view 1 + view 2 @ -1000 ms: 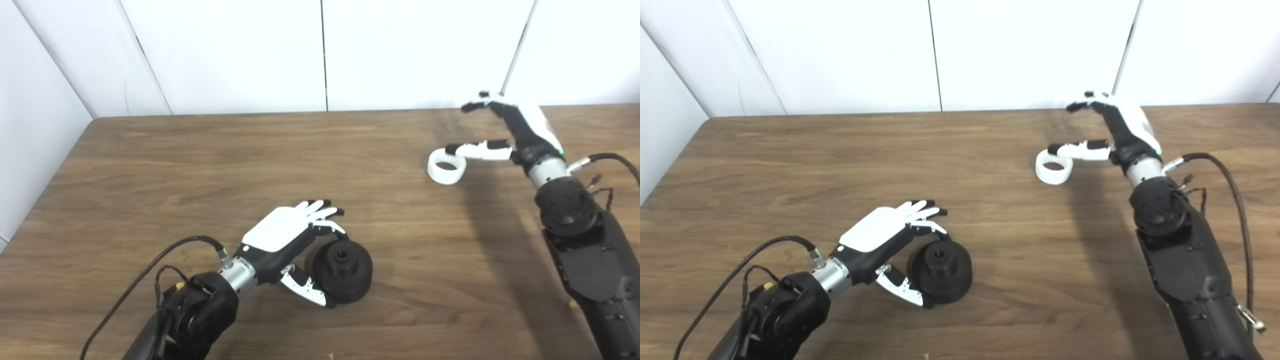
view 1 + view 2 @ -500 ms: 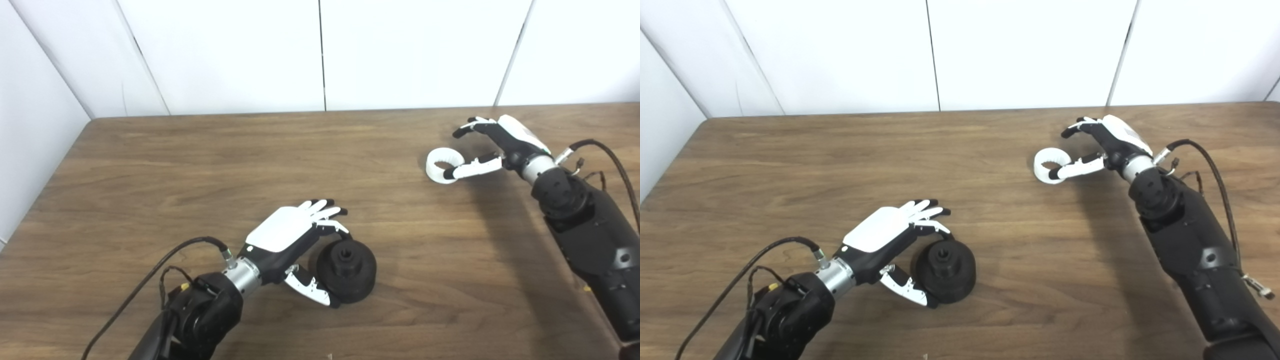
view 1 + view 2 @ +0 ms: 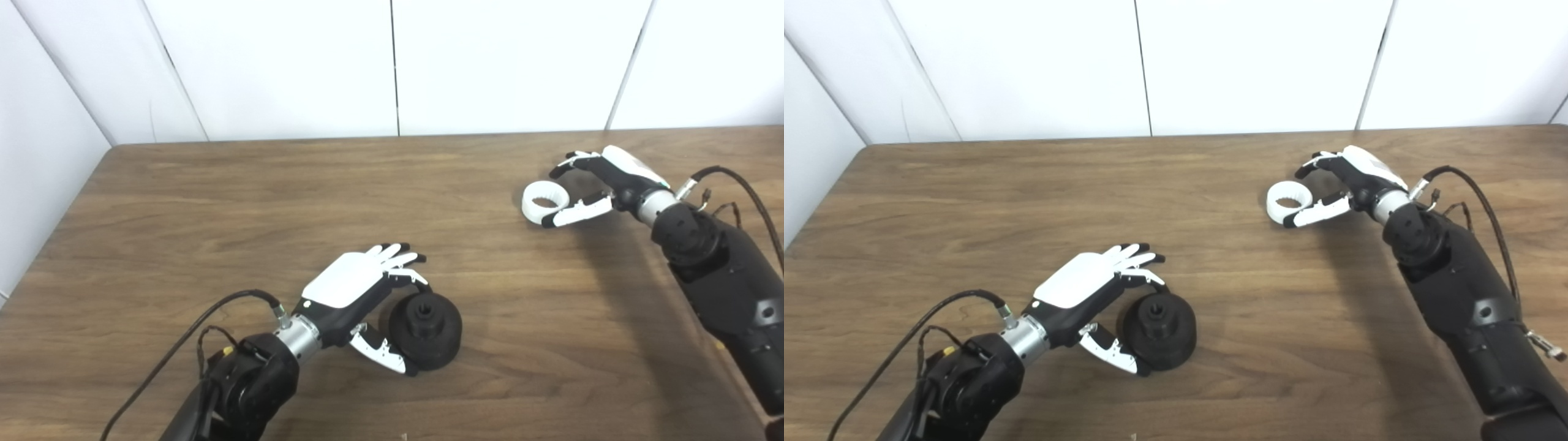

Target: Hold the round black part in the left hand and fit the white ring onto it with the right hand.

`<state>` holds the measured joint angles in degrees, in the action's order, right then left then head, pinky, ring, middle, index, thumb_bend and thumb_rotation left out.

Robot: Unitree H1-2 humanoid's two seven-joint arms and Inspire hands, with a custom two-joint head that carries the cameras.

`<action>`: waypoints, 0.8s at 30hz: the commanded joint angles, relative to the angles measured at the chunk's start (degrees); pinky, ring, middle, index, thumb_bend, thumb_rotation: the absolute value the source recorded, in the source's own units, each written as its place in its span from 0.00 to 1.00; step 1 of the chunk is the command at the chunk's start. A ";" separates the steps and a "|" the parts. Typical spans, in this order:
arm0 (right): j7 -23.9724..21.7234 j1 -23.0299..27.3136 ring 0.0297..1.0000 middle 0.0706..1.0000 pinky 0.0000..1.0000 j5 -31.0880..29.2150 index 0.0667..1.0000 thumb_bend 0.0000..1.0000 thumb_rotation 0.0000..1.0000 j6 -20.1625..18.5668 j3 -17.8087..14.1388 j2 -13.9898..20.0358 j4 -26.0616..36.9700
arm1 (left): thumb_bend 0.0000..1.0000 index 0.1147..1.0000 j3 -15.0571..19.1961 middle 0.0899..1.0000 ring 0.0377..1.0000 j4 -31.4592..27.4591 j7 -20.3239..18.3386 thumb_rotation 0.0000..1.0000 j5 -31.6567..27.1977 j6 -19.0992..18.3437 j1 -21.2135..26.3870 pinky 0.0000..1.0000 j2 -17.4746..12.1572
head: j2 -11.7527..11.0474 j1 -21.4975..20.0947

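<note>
My left hand [image 3: 358, 294] cups the round black plastic part [image 3: 425, 329] on the wooden table [image 3: 245, 202], fingers spread around it to steady it. My right hand [image 3: 603, 180] brackets the white plastic ring [image 3: 545, 203], lying flat well apart, thumb and fingers open, not yet pinching.

Two head cameras side by side, looking down at table [image 3: 245, 202]; views overlap almost wholly.
</note>
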<state>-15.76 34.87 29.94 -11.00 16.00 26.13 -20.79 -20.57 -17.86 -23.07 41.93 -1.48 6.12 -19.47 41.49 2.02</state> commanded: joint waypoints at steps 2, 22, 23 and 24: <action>0.58 2.77 1.00 0.94 1.00 0.17 0.74 0.99 0.39 1.32 -0.11 0.18 0.66 | 0.84 0.58 0.75 0.94 1.00 -0.28 1.10 0.32 -0.10 0.99 1.55 1.00 -0.06 | 0.17 0.10; 6.76 1.93 0.98 0.89 0.99 0.52 0.64 0.90 0.29 6.37 -0.36 -1.50 -1.81 | 0.84 0.58 0.97 0.95 1.00 -0.48 0.97 0.32 0.04 0.81 1.36 1.00 0.23 | 0.16 0.41; 6.82 1.89 0.98 0.89 0.98 0.44 0.64 0.90 0.29 6.39 -0.42 -1.57 -1.83 | 0.84 0.58 0.98 0.95 1.00 -0.47 0.95 0.32 0.02 0.79 1.33 1.00 0.24 | 0.16 0.41; 6.95 1.97 0.98 0.89 0.98 0.36 0.64 0.89 0.29 6.70 -0.42 -1.62 -2.14 | 0.84 0.58 1.00 0.95 1.00 -0.45 0.96 0.32 -0.05 0.81 1.30 1.00 0.25 | 0.16 0.41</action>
<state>-10.30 34.34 30.44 -6.26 16.35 24.51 -23.99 -20.27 -17.55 -22.99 41.97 -1.43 6.11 -18.97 41.57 2.37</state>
